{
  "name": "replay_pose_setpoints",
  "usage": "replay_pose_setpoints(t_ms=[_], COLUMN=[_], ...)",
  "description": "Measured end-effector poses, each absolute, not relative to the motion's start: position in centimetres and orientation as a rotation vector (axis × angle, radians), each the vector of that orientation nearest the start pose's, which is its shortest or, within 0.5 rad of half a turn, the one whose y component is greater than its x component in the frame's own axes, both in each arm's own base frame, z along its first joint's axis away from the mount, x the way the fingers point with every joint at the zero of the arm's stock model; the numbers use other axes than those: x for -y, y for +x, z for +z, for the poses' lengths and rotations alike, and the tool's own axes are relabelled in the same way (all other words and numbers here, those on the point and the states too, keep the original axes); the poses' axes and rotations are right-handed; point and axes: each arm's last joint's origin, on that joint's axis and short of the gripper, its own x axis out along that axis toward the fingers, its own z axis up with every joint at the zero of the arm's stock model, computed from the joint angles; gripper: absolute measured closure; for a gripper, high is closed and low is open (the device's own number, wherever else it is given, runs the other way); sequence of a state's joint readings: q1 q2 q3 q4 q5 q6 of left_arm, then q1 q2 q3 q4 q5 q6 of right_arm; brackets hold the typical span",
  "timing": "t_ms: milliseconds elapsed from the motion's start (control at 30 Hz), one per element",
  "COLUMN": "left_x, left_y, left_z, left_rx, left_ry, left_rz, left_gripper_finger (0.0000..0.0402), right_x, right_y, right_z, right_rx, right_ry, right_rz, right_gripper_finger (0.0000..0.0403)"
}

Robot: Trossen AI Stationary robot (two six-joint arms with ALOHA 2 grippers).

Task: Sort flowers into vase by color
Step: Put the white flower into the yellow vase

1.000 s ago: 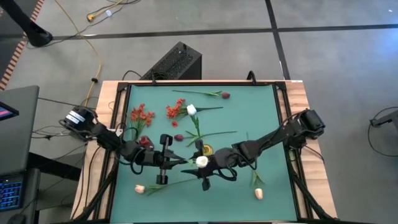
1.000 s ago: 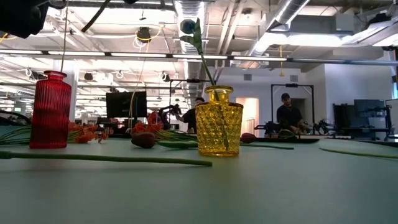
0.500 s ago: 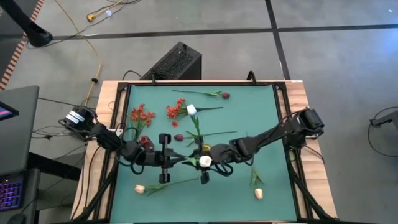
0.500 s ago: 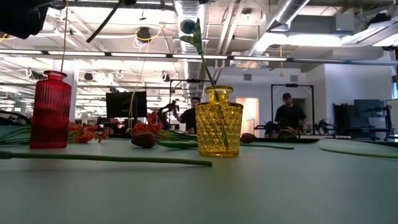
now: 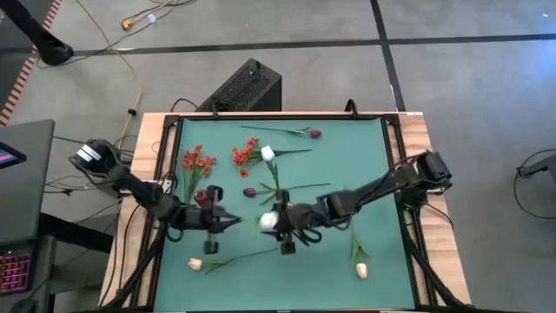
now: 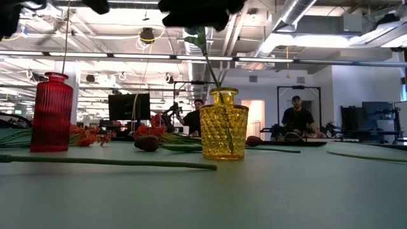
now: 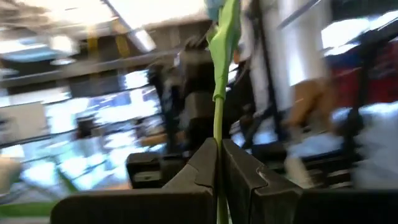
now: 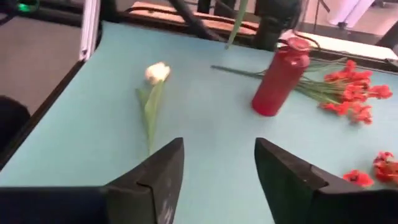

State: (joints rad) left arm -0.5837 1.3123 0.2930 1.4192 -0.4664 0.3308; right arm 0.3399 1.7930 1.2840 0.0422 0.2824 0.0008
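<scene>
High view, straight down onto the green table point(image 5: 365, 165): left gripper point(image 5: 224, 221) near the middle, just beside the red vase point(image 5: 202, 197); right gripper point(image 5: 282, 226) close to it on the other side, with a white tulip point(image 5: 269, 220) right at its fingers. Cannot tell from above whether touching that bloom.

Left wrist view: left gripper point(image 7: 219, 149) pressed shut on a thin green stem point(image 7: 218, 106), held upright between the two dark fingers point(image 7: 199, 168), head blurred at the frame edge.

Right wrist view: right gripper point(image 8: 219, 146) spread wide with nothing between the fingers point(image 8: 158, 174), facing the red vase point(image 8: 280, 78), a cream tulip point(image 8: 157, 73) lying flat on the mat, and red-orange blossoms point(image 8: 351, 93) lying beside the vase.

Low view: yellow vase point(image 6: 223, 124) upright with one green stem standing in it, dark gripper parts just above; red vase point(image 6: 51, 113) upright, well apart from it. Two people in the room beyond, at desks.

Loose on the table from above: red-orange blossoms point(image 5: 198, 161) and a second cluster point(image 5: 245, 155) toward the far left, another white tulip point(image 5: 268, 153) beside them, maroon buds point(image 5: 314, 133) at the far edge, peach tulips point(image 5: 195, 263) at the near edge. No writing clear enough to read.
</scene>
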Motion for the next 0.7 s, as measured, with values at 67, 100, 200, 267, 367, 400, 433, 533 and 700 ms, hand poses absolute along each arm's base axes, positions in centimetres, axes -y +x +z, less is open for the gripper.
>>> replay_pose_setpoints(t_ms=[67,100,200,267,367,400,433,533,700], left_x=[10.7,10.6,10.7,11.1,12.0,12.3,12.6,13.3,13.9], left_y=[17.7,17.3,17.0,17.4,18.2,18.5,18.7,19.6,20.7], left_z=[22.1,22.3,22.6,23.1,23.5,23.6,23.5,23.2,22.9], left_rx=[0.44,0.479,0.502,0.535,0.543,0.543,0.538,0.524,0.501], left_ry=[0.042,0.001,-0.023,-0.045,-0.021,-0.019,-0.013,0.004,0.015], left_rz=[-0.1,-0.125,-0.219,-0.276,-0.327,-0.335,-0.339,-0.34,-0.306], left_gripper_finger=[0.0401,0.0401,0.0401,0.0401,0.0401,0.0401,0.0401,0.0401,0.0401], right_x=[-14.2,-15.0,-16.7,-17.4,-17.6,-17.5,-17.2,-17.2,-17.2], right_y=[38.7,38.4,38.0,37.8,37.9,38.2,38.5,38.9,39.2], right_z=[25.2,25.3,26.3,26.6,26.3,26.0,25.9,25.6,25.6], right_rx=[-0.371,-0.352,-0.25,-0.211,-0.208,-0.211,-0.198,-0.171,-0.129], right_ry=[-0.147,-0.17,-0.175,-0.155,-0.143,-0.128,-0.105,-0.087,-0.095], right_rz=[0.001,-0.016,-0.035,-0.021,-0.011,-0.016,-0.024,-0.028,-0.021], right_gripper_finger=[0.017,0.017,0.0177,0.0181,0.0185,0.0186,0.0186,0.0186,0.0186])
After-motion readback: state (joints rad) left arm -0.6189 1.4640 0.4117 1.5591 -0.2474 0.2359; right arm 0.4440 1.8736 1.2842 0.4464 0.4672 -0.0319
